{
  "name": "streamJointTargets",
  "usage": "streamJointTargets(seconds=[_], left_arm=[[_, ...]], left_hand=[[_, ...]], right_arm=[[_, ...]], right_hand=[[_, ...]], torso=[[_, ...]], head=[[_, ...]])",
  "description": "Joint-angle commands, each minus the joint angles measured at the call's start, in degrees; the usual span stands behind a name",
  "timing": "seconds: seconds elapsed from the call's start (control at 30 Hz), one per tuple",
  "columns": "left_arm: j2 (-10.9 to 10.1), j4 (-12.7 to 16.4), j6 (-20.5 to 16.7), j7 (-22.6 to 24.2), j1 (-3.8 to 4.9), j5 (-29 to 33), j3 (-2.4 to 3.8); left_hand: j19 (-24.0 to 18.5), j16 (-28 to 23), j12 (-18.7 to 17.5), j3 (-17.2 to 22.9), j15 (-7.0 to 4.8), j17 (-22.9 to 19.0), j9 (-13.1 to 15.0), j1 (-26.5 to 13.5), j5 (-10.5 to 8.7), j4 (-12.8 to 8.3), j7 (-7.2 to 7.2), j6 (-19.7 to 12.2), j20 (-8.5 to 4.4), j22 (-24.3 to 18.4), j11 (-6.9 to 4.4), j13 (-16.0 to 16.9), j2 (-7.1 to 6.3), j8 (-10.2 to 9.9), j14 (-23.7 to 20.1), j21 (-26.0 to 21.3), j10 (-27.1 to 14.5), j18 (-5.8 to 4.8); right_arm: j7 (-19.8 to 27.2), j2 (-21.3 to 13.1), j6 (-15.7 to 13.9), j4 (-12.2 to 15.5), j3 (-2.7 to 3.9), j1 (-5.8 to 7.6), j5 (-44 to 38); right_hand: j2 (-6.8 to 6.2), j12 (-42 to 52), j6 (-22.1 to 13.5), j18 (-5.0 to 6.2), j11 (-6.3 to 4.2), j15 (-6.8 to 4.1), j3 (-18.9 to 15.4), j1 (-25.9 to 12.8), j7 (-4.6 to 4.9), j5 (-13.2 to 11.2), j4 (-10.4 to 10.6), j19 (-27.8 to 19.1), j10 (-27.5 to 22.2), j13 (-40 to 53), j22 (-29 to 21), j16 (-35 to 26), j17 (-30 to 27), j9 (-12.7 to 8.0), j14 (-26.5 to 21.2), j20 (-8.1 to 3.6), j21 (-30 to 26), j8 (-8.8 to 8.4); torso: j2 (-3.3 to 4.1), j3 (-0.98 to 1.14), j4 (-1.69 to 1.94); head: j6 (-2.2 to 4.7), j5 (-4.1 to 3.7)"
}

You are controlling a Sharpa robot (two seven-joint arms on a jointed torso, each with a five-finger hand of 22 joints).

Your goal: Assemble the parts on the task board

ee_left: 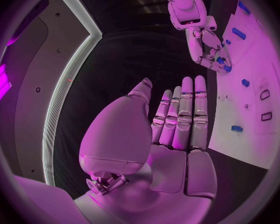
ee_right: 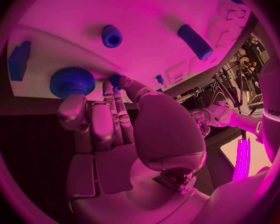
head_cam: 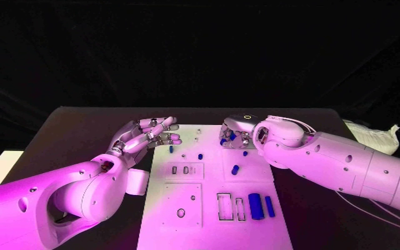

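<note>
The white task board lies mid-table with several blue parts on it: two long pieces by the near slots, a cylinder and small pegs. My left hand hovers open beside the board's far left corner, its fingers straight and holding nothing. My right hand is down on the board's far right part. There its fingertips touch a round knurled blue knob, and a small blue part sits pinched between its thumb and a finger. The right hand also shows in the left wrist view.
A blue cylinder, a short peg and a blue block lie near the right hand. Rectangular slots and round holes mark the board's near half. A white object sits at the table's right edge.
</note>
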Motion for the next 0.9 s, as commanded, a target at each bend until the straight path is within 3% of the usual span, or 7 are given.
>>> streamJointTargets(seconds=[0.03, 0.27, 0.47, 0.9], left_arm=[[0.03, 0.11, 1.34, 0.08, 0.08, 0.13, 0.05], [0.02, 0.08, 1.45, -0.03, 0.09, 0.14, 0.05], [-0.01, 0.06, 1.54, -0.05, 0.09, 0.14, 0.05], [0.16, 0.2, 2.08, 0.0, 0.09, 0.17, 0.05]], left_hand=[[0.26, -0.14, -0.31, 0.1, 0.45, 0.05, -0.07, -0.34, -0.2, -0.31, 0.31, 0.16, 0.0, 0.07, 0.42, -0.09, 0.31, -0.17, -0.1, 0.28, 0.06, 0.48], [0.28, -0.19, -0.41, 0.11, 0.45, 0.12, -0.07, -0.29, -0.18, -0.39, 0.34, 0.16, 0.0, 0.08, 0.44, -0.09, 0.39, -0.25, -0.04, 0.3, 0.04, 0.49], [0.3, -0.23, -0.49, 0.13, 0.45, 0.17, -0.07, -0.24, -0.18, -0.46, 0.35, 0.15, 0.01, 0.09, 0.45, -0.09, 0.45, -0.31, 0.01, 0.32, 0.03, 0.49], [0.31, -0.29, -0.6, 0.15, 0.46, 0.23, -0.07, -0.17, -0.17, -0.56, 0.38, 0.12, 0.01, 0.1, 0.47, -0.09, 0.51, -0.4, 0.05, 0.34, -0.01, 0.49]], right_arm=[[0.01, 0.09, 0.94, -0.18, -0.14, -0.18, -1.31], [0.24, -0.09, -5.14, 0.6, -0.13, -0.22, -1.64], [-0.38, -0.06, -10.81, 1.7, -0.02, -0.18, -1.22], [-2.03, 3.67, -14.24, -0.76, 0.08, 0.37, -1.28]], right_hand=[[1.06, 0.35, 0.66, -1.02, -0.28, -0.53, 1.02, 1.55, 0.01, -0.98, -0.47, 0.57, 0.82, 0.19, 0.85, 0.54, 0.43, 0.21, 2.1, -0.09, 0.68, 0.38], [2.07, 0.38, 1.96, -1.32, -0.48, -0.69, 3.05, 3.51, 0.14, -2.33, -1.6, 1.18, 2.51, 0.32, 2.87, 1.54, 1.33, 0.66, 2.01, -0.3, 2.17, 0.6], [1.87, 0.12, 2.07, -1.39, -0.37, -0.59, 3.74, 3.69, 0.35, -2.81, -1.94, 1.15, 2.63, 0.24, 3.37, 1.89, 1.54, 0.79, 1.93, -0.28, 2.63, 0.38], [1.55, -0.05, 1.64, -1.48, -0.05, -0.35, 4.33, 3.47, 0.65, -2.83, -2.0, 1.19, 1.92, 0.07, 4.0, 2.21, 1.71, 0.78, 1.84, -0.1, 3.13, -0.18]], torso=[[0.14, -0.04, 0.07], [0.33, -0.07, 0.1], [0.42, -0.15, 0.17], [0.86, -0.22, 0.56]], head=[[-0.07, -0.02], [0.17, -0.02], [0.56, 0.02], [0.72, 0.17]])
